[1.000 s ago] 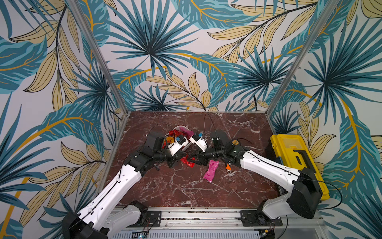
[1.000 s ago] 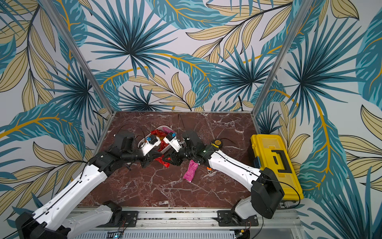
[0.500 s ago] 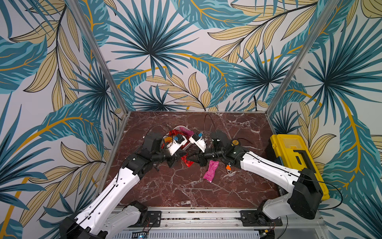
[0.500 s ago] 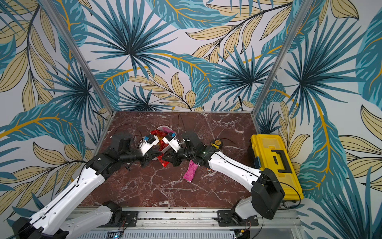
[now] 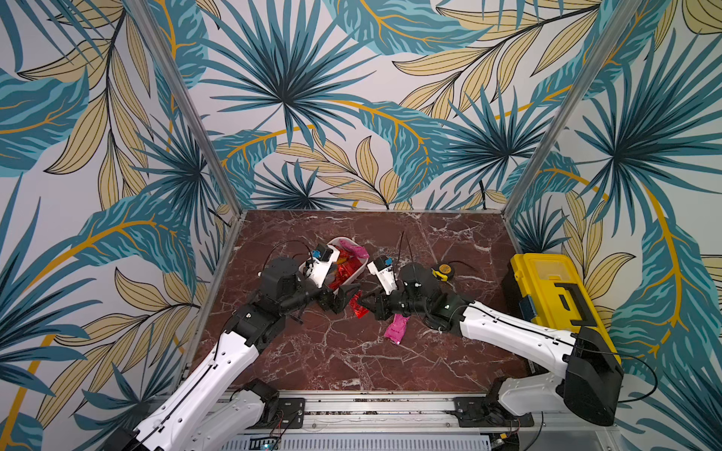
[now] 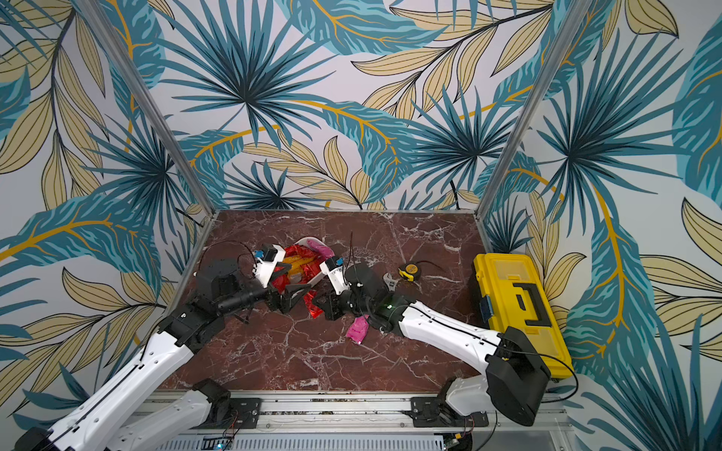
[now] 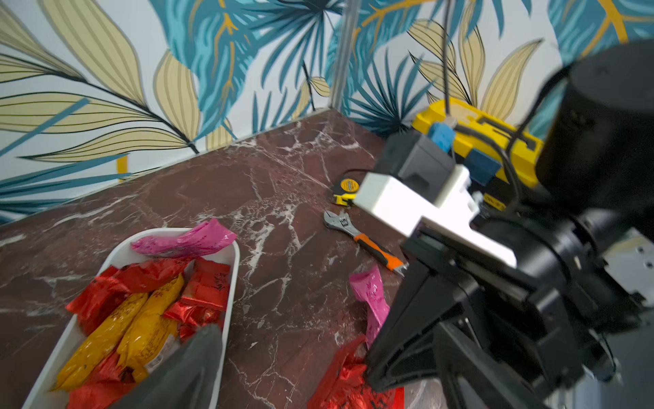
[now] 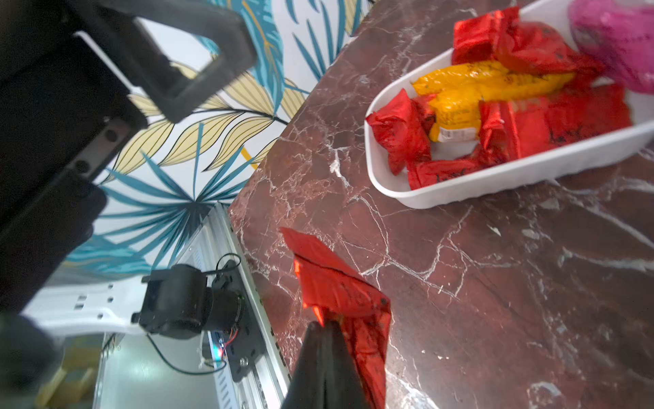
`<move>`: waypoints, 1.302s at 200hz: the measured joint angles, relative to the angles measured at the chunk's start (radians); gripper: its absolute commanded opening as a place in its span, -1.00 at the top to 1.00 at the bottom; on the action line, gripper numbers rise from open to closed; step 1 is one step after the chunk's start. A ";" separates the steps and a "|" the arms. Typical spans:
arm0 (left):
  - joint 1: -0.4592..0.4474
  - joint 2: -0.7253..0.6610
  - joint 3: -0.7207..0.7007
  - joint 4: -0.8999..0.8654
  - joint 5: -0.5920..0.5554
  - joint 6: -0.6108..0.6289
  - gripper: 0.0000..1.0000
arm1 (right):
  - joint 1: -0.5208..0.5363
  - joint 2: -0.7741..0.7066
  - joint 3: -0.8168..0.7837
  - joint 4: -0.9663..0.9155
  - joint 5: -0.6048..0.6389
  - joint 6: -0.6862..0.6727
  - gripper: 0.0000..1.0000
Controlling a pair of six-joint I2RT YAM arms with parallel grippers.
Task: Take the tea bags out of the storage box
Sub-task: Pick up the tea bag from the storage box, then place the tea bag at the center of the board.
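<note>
Red tea bag (image 8: 339, 294) hangs clamped in the right gripper (image 8: 321, 324), stretching toward the spread-open left gripper (image 5: 343, 298), which sits nearer the storage box (image 8: 495, 177).

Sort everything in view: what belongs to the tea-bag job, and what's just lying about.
Job: storage box; tea bags inside it; red tea bag pinched in the right claw; pink tea bag lying outside.
Lying about: tape measure; wrench; yellow toolbox.

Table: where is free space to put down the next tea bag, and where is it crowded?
Free: the front strip of table, between the pink tea bag and the front rail; the back strip behind the storage box. Crowded: the middle, where left gripper and right gripper flank the red tea bag.
</note>
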 measured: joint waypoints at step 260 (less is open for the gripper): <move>0.137 0.287 0.017 -0.187 -0.275 -0.493 -0.40 | 0.134 0.118 0.005 -0.165 0.618 0.625 0.06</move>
